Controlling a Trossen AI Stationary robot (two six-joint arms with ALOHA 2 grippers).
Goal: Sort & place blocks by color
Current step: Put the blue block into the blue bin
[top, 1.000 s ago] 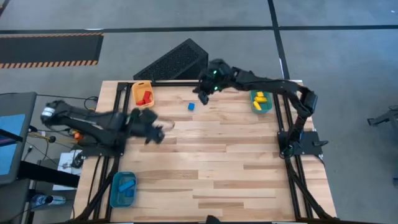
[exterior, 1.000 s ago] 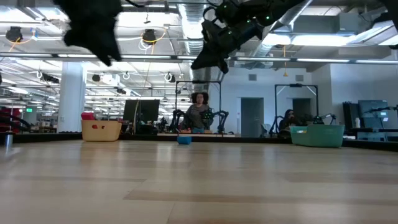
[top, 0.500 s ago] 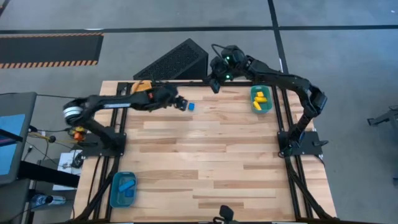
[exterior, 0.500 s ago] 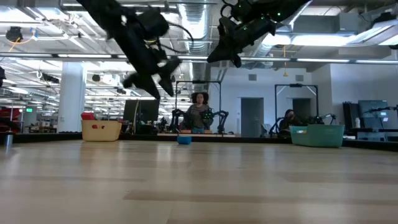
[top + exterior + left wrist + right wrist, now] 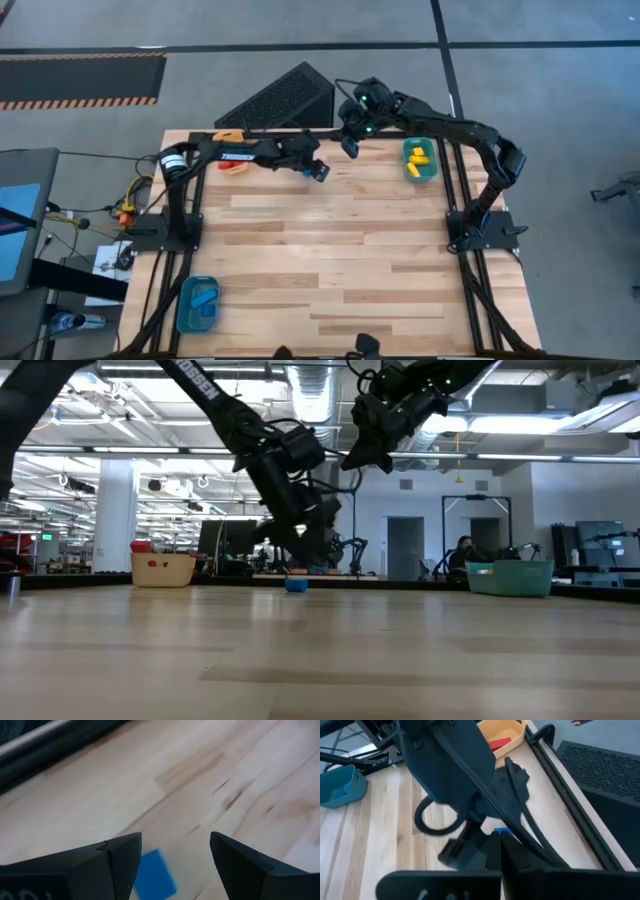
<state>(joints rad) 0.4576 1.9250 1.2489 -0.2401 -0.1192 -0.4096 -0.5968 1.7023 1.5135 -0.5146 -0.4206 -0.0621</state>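
Note:
One small blue block (image 5: 155, 876) lies flat on the wooden table near its far edge, also seen in the low view (image 5: 296, 585) and the right wrist view (image 5: 503, 831). My left gripper (image 5: 175, 845) is open and hangs just above the block, which shows beside one finger; in the high view this gripper (image 5: 318, 170) covers it. My right gripper (image 5: 350, 146) is shut and raised off the table, just to the right of the left one. Red blocks (image 5: 498, 742) lie in the orange bin, yellow blocks (image 5: 418, 157) in the green bin, blue blocks (image 5: 205, 300) in the blue bin.
The orange bin (image 5: 226, 135) sits at the far left corner, partly under my left arm. The green bin (image 5: 420, 172) is at the far right and the blue bin (image 5: 183, 312) at the near left corner. A black perforated panel (image 5: 280, 98) lies beyond the far edge. People (image 5: 465, 550) stand in the room behind.
My left arm has swung from the table's left side toward the far edge and the right, and has come down over the blue block. My right gripper has drawn back a little toward the far edge and stayed raised. The blue block has not moved.

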